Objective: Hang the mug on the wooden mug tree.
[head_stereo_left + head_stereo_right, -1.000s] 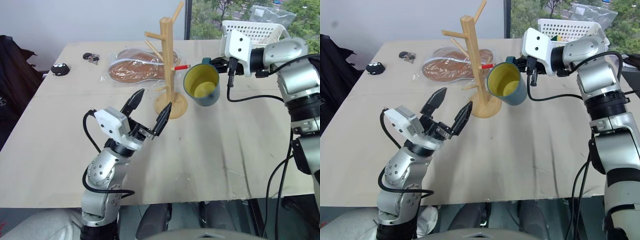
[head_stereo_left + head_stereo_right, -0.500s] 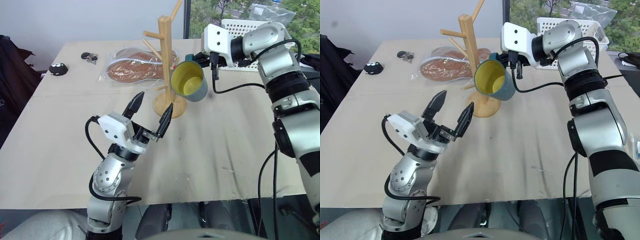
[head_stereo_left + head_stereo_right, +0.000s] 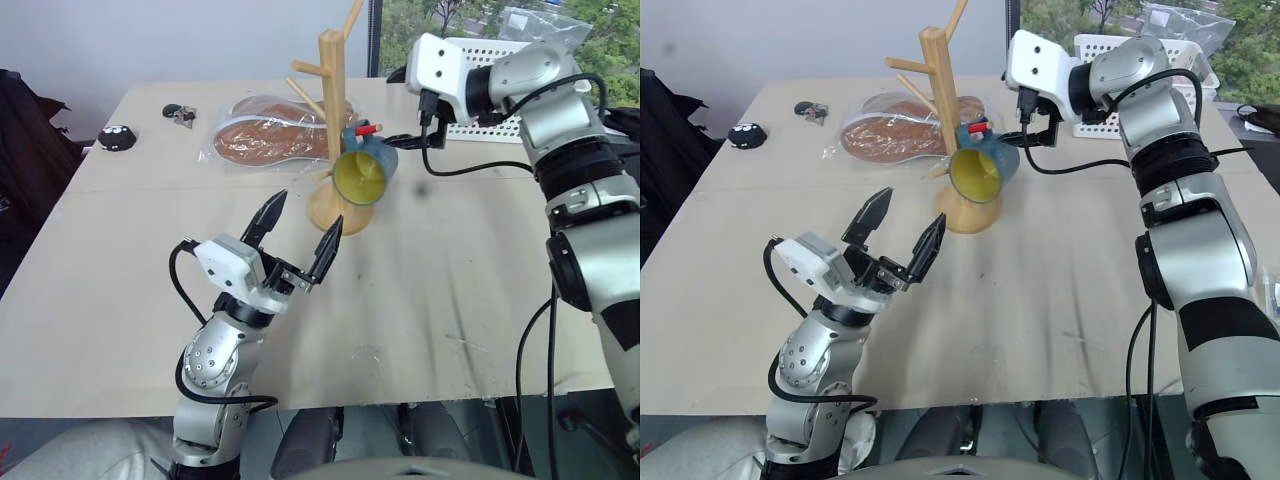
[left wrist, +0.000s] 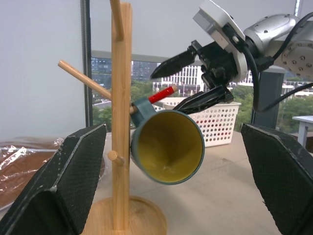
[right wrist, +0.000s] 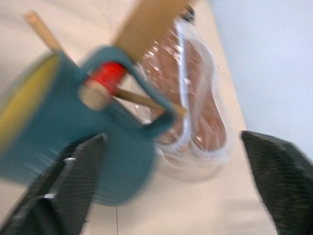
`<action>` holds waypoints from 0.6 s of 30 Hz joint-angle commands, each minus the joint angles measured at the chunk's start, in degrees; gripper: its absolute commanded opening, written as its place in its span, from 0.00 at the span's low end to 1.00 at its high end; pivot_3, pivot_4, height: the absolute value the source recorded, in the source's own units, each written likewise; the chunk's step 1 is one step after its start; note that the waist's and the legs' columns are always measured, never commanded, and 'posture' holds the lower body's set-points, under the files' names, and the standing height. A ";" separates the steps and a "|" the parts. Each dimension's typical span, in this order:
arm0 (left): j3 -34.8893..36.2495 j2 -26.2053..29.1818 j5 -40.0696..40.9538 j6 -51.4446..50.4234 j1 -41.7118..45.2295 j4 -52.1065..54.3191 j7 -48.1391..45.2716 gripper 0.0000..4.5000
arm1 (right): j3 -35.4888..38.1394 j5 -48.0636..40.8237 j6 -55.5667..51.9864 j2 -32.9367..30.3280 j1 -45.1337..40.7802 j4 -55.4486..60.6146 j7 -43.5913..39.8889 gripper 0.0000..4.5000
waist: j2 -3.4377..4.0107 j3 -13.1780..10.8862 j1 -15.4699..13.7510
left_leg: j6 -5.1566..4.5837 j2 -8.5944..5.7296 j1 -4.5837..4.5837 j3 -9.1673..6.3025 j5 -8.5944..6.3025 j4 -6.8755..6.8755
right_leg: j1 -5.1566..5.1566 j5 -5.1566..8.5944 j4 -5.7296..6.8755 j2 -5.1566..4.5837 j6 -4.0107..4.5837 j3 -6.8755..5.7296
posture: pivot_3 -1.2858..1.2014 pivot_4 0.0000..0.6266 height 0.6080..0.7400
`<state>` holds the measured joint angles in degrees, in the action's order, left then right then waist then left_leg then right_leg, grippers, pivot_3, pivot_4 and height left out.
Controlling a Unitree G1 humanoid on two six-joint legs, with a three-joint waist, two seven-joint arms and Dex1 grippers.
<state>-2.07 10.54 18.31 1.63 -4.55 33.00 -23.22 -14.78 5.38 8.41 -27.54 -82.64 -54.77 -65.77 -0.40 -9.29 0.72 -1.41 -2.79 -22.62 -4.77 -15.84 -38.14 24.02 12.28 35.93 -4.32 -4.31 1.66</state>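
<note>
The teal mug (image 3: 362, 172) with its yellow inside hangs by its loop handle on a red-tipped peg (image 4: 163, 94) of the wooden mug tree (image 3: 333, 110), mouth tilted toward me. My right gripper (image 3: 400, 108) is open just behind the mug, one finger above and one below the peg's tip, touching nothing. In the right wrist view the handle (image 5: 146, 93) loops around that peg. My left gripper (image 3: 308, 210) is open and holds nothing, raised above the table in front of the tree's round base (image 3: 335, 212).
A clear bag with brown contents (image 3: 270, 135) lies behind the tree on the left. A white basket (image 3: 500, 60) stands at the back right. Keys (image 3: 180, 115) and a small black object (image 3: 118, 138) lie at the far left of the table (image 3: 450, 290).
My right gripper has opened and let go of the mug. The mug has dropped onto the red-tipped peg and hangs lower, closer to the post. The left arm has not moved.
</note>
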 commanded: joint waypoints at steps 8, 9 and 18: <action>-0.21 8.14 -0.64 -7.28 -11.28 -1.19 -3.15 1.00 | 20.03 -22.34 -27.69 -9.11 31.53 35.89 -3.78 0.99 | -0.23 0.23 -0.51 | -0.02 0.06 -0.08 -0.22 -0.02 0.11 | -0.07 0.02 -0.11 -0.09 0.02 -0.21 | 0.52 0.24 1.00; -0.24 9.08 -0.25 -8.38 -12.62 -1.07 -3.40 1.00 | 21.84 -24.34 -30.86 -9.10 37.08 41.67 -1.92 0.99 | -0.12 0.17 -0.75 | -0.04 0.04 -0.09 -0.23 -0.03 0.12 | -0.09 0.02 -0.13 -0.13 0.02 -0.21 | 0.52 0.24 1.00; 3.10 14.50 -1.09 -11.13 -16.16 -6.34 -5.64 1.00 | 30.53 -26.04 -24.08 1.43 85.56 69.78 15.18 0.99 | 0.44 0.17 -0.40 | -0.31 -0.01 0.29 0.04 -0.15 0.00 | -0.32 0.02 0.09 -0.11 -0.02 0.00 | 0.52 0.24 1.00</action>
<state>0.37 24.50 17.51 -9.59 -20.75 26.04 -28.18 13.94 -20.52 -20.35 -26.90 2.06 11.56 -52.63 0.04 -9.12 0.32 -1.74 -2.79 -22.00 -4.72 -16.00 -38.15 23.35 12.33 35.97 -4.41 -4.33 1.65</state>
